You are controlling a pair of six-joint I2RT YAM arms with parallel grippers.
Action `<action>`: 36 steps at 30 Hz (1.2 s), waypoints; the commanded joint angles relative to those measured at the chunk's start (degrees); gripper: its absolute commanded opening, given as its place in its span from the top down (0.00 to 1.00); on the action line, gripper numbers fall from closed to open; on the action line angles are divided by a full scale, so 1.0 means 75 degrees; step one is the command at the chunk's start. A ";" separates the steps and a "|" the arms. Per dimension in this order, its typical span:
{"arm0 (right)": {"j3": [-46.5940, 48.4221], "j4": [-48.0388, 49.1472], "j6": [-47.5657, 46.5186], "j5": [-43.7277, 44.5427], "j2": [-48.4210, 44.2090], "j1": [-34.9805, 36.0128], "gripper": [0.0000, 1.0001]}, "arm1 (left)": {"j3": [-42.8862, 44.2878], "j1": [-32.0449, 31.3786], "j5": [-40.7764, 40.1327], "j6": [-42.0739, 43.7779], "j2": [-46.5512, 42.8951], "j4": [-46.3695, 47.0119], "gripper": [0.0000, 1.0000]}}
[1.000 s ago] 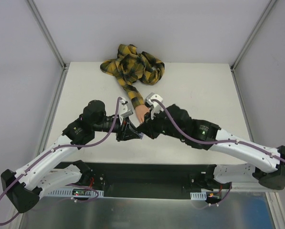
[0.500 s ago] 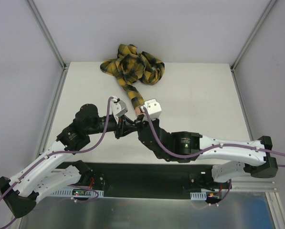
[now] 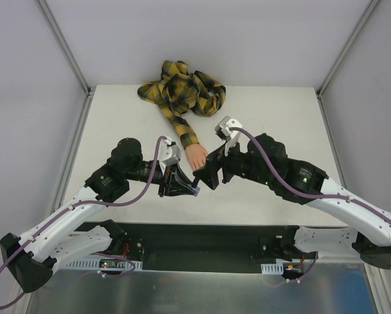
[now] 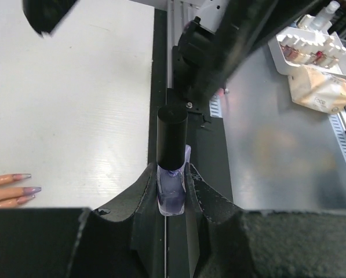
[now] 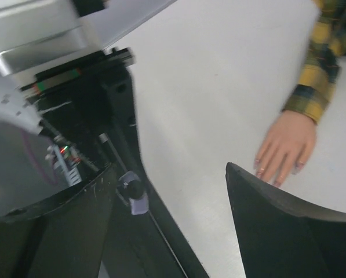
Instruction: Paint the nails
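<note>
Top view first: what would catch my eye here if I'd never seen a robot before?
A peach mannequin hand with purplish nails, in a yellow-black plaid sleeve, lies in the middle of the table. Just in front of it, the left fingers pinch a small purple bottle with a black cap; the right fingers gape open close by.

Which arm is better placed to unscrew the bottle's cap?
Right: the right end effector is open near the black cap, while the left end effector clamps the small purple glass polish bottle.
</note>
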 commanded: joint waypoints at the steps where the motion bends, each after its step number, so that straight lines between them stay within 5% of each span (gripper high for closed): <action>1: 0.0039 0.0172 -0.0776 -0.3221 0.0198 -0.0155 0.24 | 0.0316 -0.0112 0.1082 -0.0080 -0.0048 0.0207 1.00; 10: -0.0137 0.0336 -0.0905 -0.3996 0.0423 -0.0190 0.53 | 0.0327 -0.0135 0.1375 -0.0069 -0.0025 0.0219 1.00; 19: -0.0371 0.0347 -0.0894 -0.4113 0.0399 -0.0190 0.73 | 0.0304 -0.0135 0.1480 -0.0057 -0.0072 0.0219 1.00; 25: -0.0429 0.0511 -0.0625 -0.3658 0.0469 -0.0097 1.00 | 0.0257 -0.0135 0.0161 0.0001 -0.0282 0.0231 1.00; 28: -0.0395 0.0850 -0.0228 -0.1449 0.0702 0.0474 1.00 | 0.0059 -0.0112 -0.3362 -0.0033 -0.0656 0.0068 1.00; 30: -0.0068 0.0583 0.0730 0.2504 0.1007 0.1166 1.00 | -0.0012 -0.0077 -0.5667 0.0001 -0.0950 -0.0073 1.00; 32: 0.0354 0.0453 0.1493 0.4873 0.1614 0.1976 1.00 | -0.0141 -0.0053 -0.6404 0.0083 -0.1183 -0.0133 1.00; 36: 0.1022 0.0617 0.1416 0.5180 0.2320 0.2212 1.00 | -0.0223 -0.0053 -0.6500 0.0002 -0.1384 -0.0075 1.00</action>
